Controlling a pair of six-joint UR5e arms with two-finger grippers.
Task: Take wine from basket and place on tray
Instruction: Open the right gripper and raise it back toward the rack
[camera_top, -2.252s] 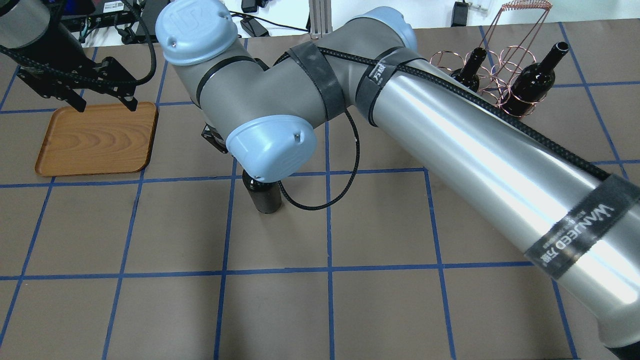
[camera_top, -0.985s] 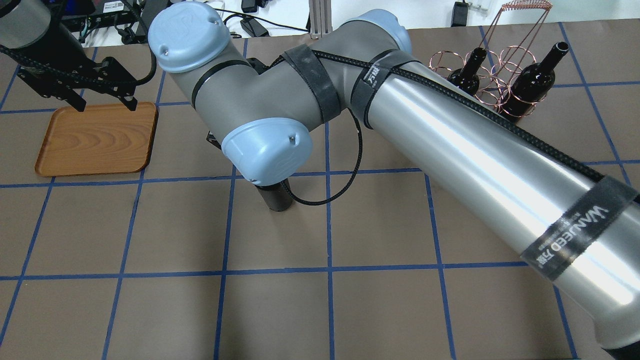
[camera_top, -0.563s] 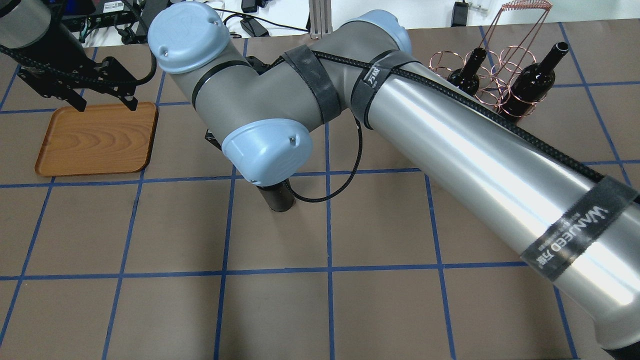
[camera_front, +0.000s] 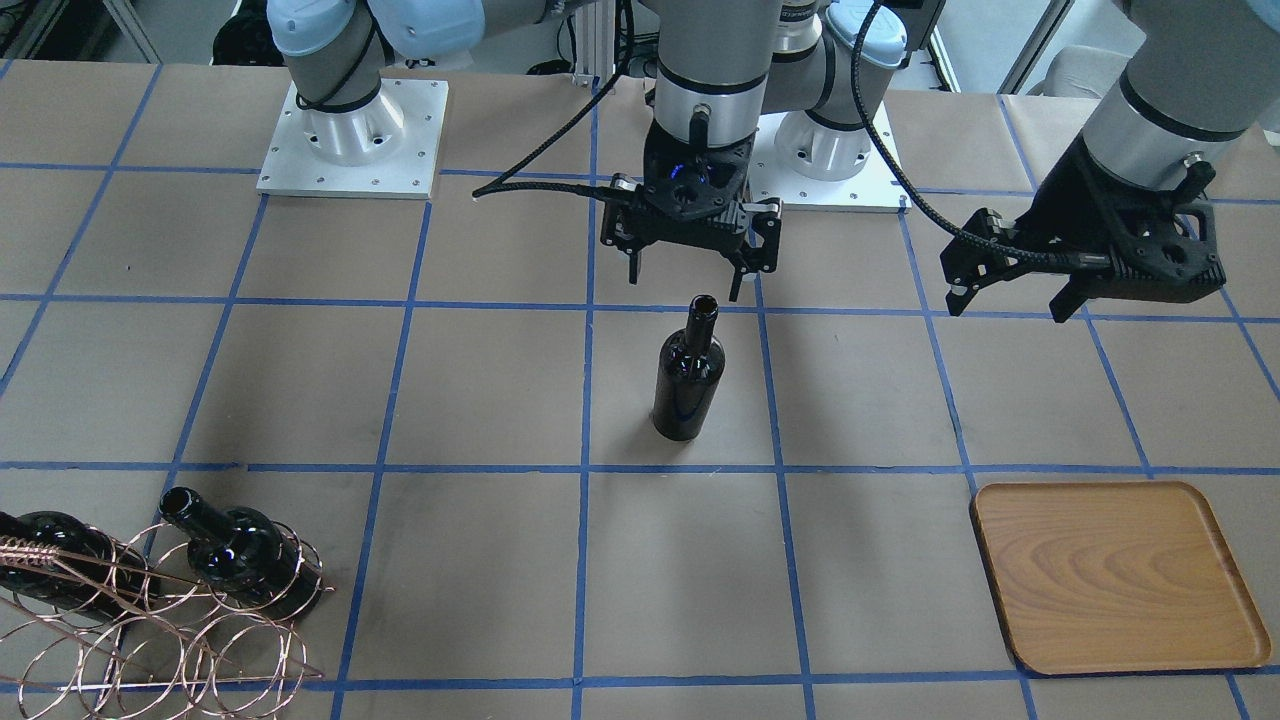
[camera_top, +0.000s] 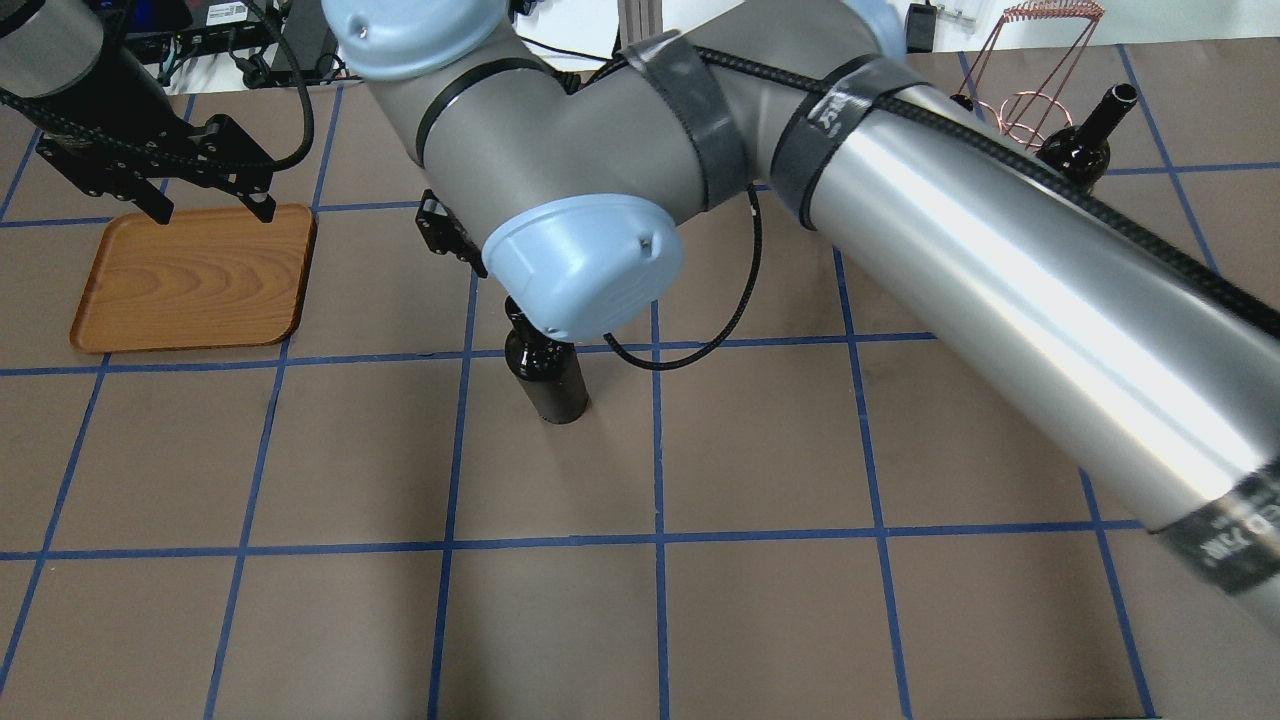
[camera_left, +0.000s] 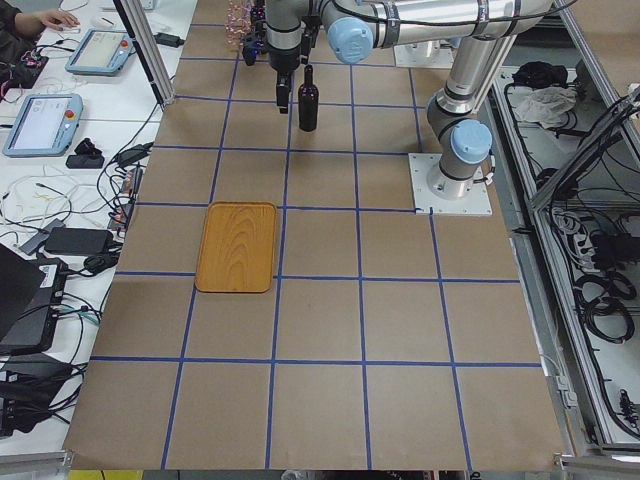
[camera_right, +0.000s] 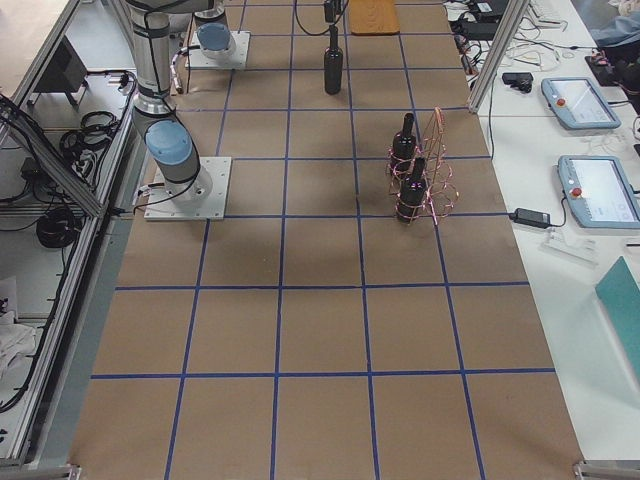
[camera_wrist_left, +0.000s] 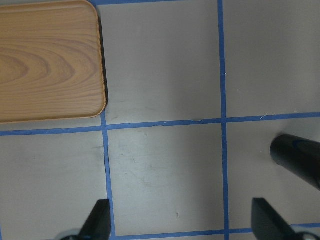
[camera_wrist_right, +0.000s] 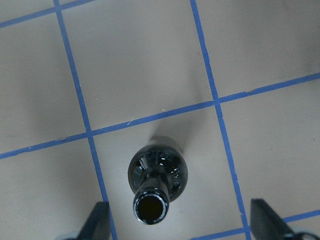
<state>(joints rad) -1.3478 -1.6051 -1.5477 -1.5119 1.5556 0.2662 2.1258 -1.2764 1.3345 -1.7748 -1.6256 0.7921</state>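
Front view: wine (camera_front: 688, 375) stands upright on the bare table, dead centre. It is out of the basket (camera_front: 150, 620) at 8 o'clock and not on the tray (camera_front: 1120, 575) at 4 o'clock. Right claw (camera_front: 688, 280) sits at 12 o'clock of the neck, jaws wide, holding nothing, clear of the glass. Left claw (camera_front: 1010, 305) is at 2 o'clock, wide and empty.

Overhead: the right arm hides only part of the wine's neck and the body shows. Left claw hangs over the tray's far edge, at 10 o'clock of the wine.

Left side view: wine upright, tray well apart at 7 o'clock.

Right side view: two more bottles (camera_right: 405, 160) sit in the basket.

Left wrist: tray at 10 o'clock, wine's body at the 3 o'clock edge, fingers (camera_wrist_left: 100, 220) spread wide.

Right wrist: looks straight down into the open mouth, which lies between the spread fingers, off-centre.

Judgement: this looks like a mid-table hand-off, with the left claw's pick next. The right arm should rise clear first. The left claw should then come in level, centre the neck between its jaws and grip firmly, since glossy glass slips. Lift straight up and set the base flat inside the rim.
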